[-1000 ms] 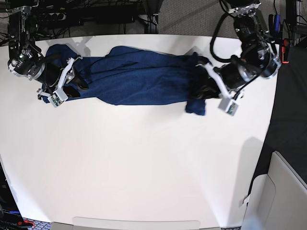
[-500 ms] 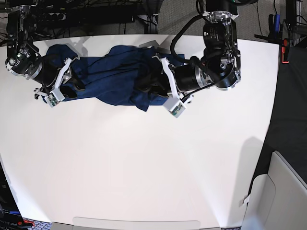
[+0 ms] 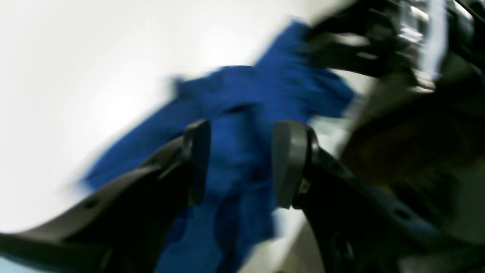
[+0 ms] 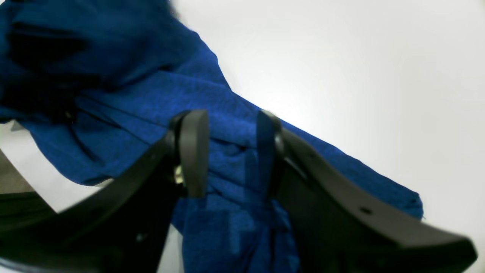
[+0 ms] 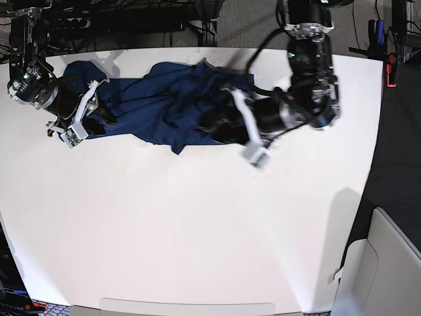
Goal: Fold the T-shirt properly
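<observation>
T-shirt (image 5: 164, 105) lies along the table's (image 5: 197, 230) far edge, its long axis running between the 2 grippers: right gripper (image 4: 231, 151) is part open at 1 end, left gripper (image 3: 240, 163) stands open over the other.

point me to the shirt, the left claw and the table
shirt (image 5: 141, 105): base view, flat middle of the cloth.
left claw (image 3: 240, 163): left wrist view, gap between its tips.
table (image 5: 197, 230): base view, bare white top.
</observation>
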Action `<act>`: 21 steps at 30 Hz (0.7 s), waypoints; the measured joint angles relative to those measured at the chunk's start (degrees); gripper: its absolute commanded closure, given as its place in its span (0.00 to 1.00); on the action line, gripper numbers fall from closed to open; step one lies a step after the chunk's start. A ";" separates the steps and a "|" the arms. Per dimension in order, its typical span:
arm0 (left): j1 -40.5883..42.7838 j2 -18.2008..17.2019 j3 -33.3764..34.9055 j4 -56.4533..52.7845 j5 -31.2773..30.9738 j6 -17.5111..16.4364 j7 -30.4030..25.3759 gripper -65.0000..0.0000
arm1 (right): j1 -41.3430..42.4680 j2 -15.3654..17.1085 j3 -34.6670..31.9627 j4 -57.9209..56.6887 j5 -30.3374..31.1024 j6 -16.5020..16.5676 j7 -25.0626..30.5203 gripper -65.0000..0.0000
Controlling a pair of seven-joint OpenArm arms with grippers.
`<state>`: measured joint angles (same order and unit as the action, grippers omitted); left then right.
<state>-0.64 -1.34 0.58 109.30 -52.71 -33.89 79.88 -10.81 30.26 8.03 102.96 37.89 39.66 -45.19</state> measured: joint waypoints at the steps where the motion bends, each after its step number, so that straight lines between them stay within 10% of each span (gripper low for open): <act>1: 0.00 -1.44 -2.21 0.63 -0.02 0.02 -0.39 0.60 | -0.15 -0.04 0.48 0.00 0.00 0.04 0.00 0.70; 10: 4.09 -7.80 -8.04 -1.62 0.87 0.02 -0.42 0.59 | -5.62 0.20 12.85 0.04 0.17 0.02 -0.28 0.70; 21: 5.97 -5.68 -7.76 -6.32 0.42 0.20 -0.42 0.59 | -2.03 -3.04 21.81 -8.79 -5.60 0.04 -14.56 0.69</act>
<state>5.32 -7.03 -7.18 102.98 -52.29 -33.69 79.46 -12.84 27.22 29.85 94.17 32.29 39.70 -59.75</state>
